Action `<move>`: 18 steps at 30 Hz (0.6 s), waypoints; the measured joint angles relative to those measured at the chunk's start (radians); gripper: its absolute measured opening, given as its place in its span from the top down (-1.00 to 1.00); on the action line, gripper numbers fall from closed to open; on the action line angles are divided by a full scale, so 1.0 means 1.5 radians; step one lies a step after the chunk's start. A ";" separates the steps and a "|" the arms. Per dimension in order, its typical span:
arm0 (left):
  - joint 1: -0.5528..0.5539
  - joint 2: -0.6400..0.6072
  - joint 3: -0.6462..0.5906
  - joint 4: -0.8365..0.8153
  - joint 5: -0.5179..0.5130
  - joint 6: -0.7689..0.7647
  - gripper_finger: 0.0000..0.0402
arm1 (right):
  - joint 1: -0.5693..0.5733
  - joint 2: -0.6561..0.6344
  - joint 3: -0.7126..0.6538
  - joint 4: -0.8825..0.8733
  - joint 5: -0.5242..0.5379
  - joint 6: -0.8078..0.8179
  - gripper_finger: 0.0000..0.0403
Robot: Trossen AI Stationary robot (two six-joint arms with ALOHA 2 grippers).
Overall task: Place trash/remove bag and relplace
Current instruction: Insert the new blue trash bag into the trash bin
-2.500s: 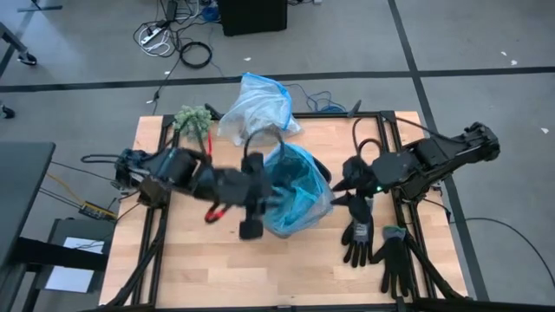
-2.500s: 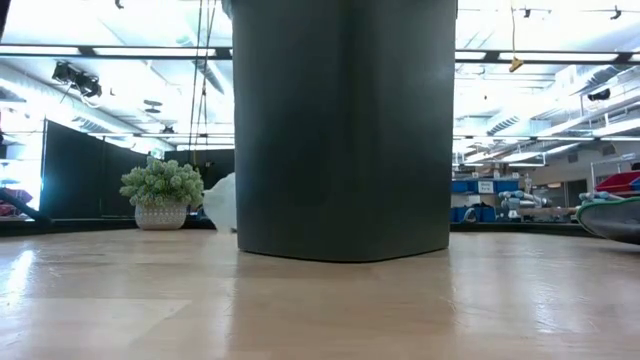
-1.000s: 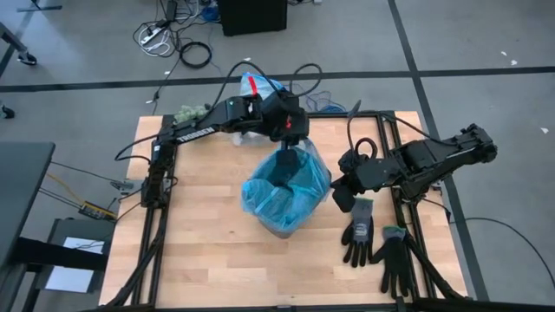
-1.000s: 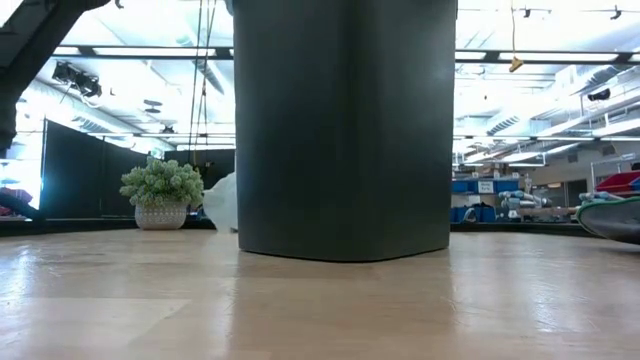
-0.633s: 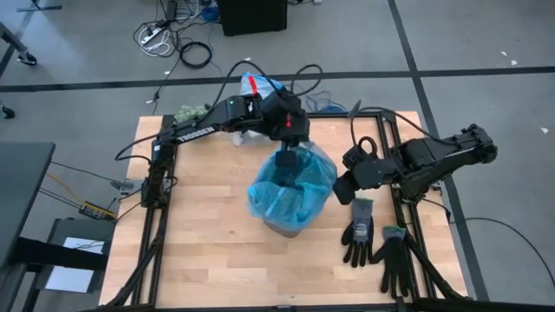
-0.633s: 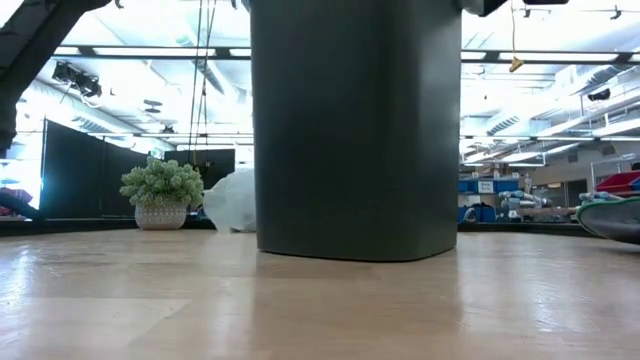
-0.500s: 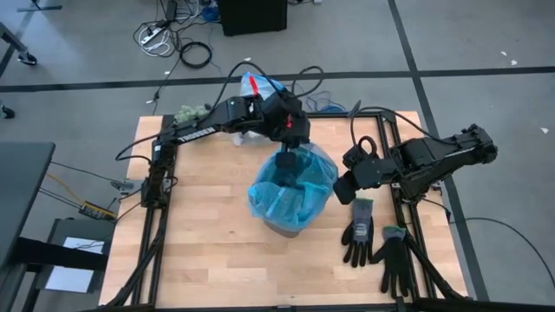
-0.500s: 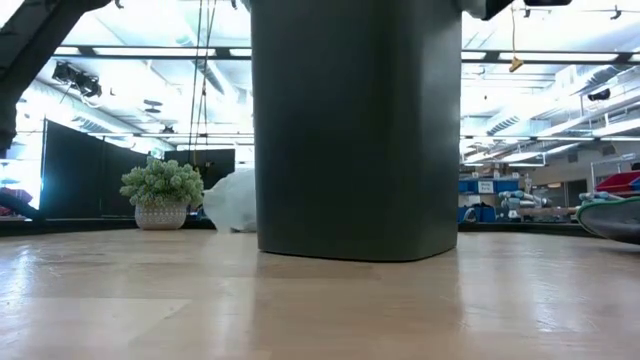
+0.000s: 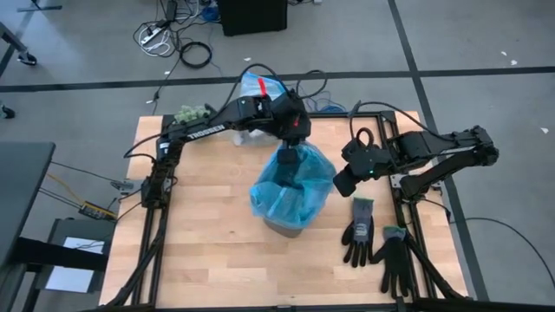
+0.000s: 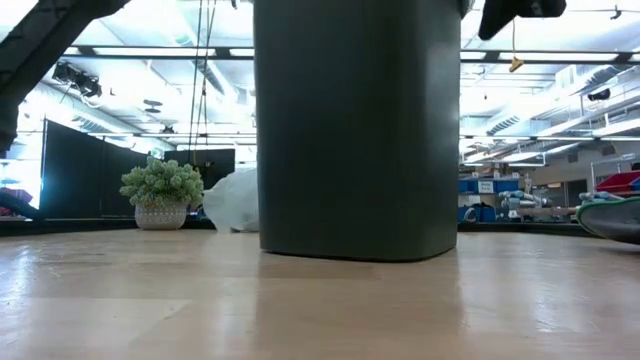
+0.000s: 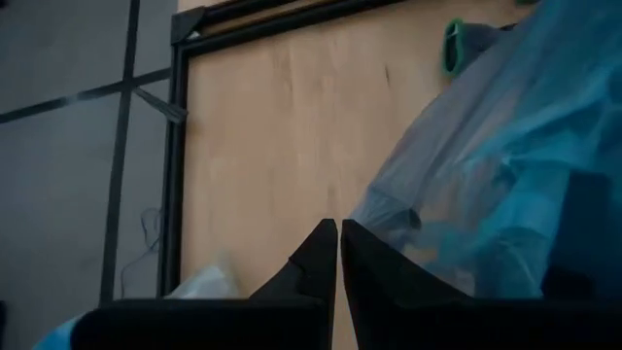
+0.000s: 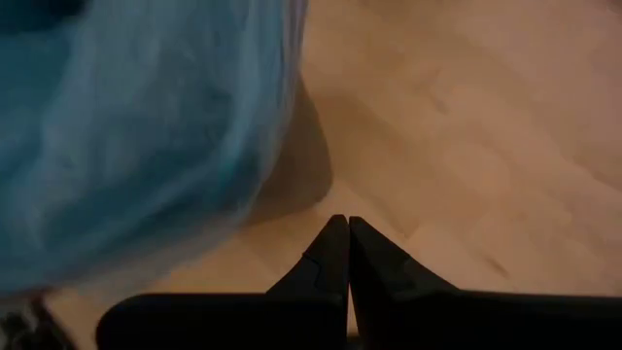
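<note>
I am looking down at the black bin (image 9: 290,227) standing mid-counter (image 9: 199,251), lined with a light-blue plastic bag (image 9: 290,186) that is puffing up over its rim. My left gripper (image 9: 287,156) is hanging over the bin's far edge, fingers (image 11: 316,255) pressed together with nothing visibly between them (the blue film is lying just beside them). My right gripper (image 9: 343,182) is hovering near the bin's right side, fingers (image 12: 328,251) closed and empty. The grey-white bag (image 9: 251,130) is sitting by the counter's far edge, behind the left arm. Two black gloves (image 9: 373,243) are lying at the right.
</note>
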 joint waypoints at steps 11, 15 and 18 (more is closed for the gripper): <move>-0.001 0.001 0.034 -0.026 -0.086 -0.021 0.86 | 0.074 -0.083 0.000 0.099 0.056 0.009 0.73; -0.001 0.001 0.034 -0.044 -0.124 -0.022 0.86 | 0.101 -0.096 0.000 0.126 0.069 0.015 0.49; -0.001 0.001 0.034 -0.046 -0.139 -0.023 0.86 | 0.108 -0.096 0.000 0.107 0.091 0.036 0.32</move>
